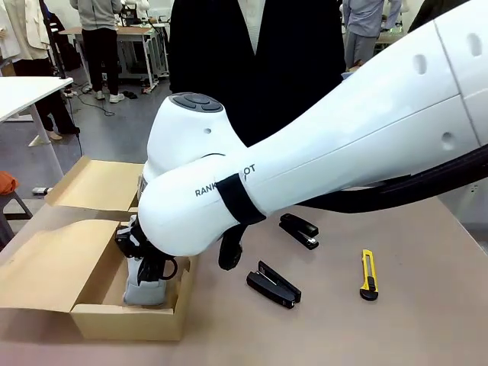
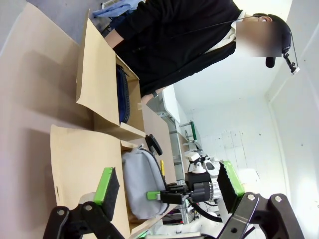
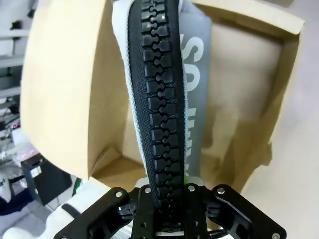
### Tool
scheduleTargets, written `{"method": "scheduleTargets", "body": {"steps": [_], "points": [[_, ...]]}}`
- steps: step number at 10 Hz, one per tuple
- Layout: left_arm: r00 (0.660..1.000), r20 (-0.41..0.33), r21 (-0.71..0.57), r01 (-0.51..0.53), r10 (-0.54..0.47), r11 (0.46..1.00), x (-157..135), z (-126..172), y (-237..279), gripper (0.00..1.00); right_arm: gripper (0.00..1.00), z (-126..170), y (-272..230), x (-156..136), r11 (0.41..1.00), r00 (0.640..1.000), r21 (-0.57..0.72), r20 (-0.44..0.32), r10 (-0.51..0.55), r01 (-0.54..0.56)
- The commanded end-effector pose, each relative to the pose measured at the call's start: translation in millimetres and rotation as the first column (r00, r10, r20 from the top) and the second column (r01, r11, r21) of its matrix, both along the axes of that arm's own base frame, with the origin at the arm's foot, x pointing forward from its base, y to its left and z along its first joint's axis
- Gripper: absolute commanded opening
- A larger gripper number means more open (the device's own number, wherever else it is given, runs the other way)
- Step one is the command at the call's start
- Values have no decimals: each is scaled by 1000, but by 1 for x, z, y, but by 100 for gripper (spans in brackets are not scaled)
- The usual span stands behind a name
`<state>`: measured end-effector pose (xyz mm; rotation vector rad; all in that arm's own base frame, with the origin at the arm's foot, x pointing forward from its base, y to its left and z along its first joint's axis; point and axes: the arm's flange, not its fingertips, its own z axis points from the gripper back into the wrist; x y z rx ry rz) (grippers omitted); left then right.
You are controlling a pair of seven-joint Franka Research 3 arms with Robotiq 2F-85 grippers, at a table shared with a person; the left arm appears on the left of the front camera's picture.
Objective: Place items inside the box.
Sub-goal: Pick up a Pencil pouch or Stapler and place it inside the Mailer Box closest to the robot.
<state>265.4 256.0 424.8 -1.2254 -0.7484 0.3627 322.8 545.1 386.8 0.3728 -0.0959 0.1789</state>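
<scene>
A tan table (image 1: 412,328) held two black staplers, the upper stapler (image 1: 298,230) and the lower stapler (image 1: 274,284), with one yellow utility knife (image 1: 368,274) at lower right. At lower left, the right gripper (image 1: 145,259) clamped one grey pouch (image 1: 145,293) upright inside the long cardboard box (image 1: 130,324). The left gripper (image 2: 168,189) stood wide open, holding nothing.

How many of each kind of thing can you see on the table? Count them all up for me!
Black staplers: 2
Yellow utility knife: 1
Grey pouch: 1
Dark blue pouch: 1
Cardboard boxes: 2
Total: 7
</scene>
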Motion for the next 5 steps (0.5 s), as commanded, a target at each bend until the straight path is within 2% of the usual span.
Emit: {"method": "scheduleTargets", "body": {"steps": [1, 3, 5], "points": [[1000, 30, -3, -2, 2, 1000, 0, 0, 0, 100, 8, -9, 18, -6, 999, 999, -33, -6, -39, 39], [1000, 30, -3, -2, 2, 1000, 0, 0, 0, 100, 8, -28, 13, -3, 997, 998, -57, -37, -53, 51], [1000, 30, -3, -2, 2, 1000, 0, 0, 0, 100, 8, -35, 8, -1, 997, 997, -55, -44, -61, 58]]}}
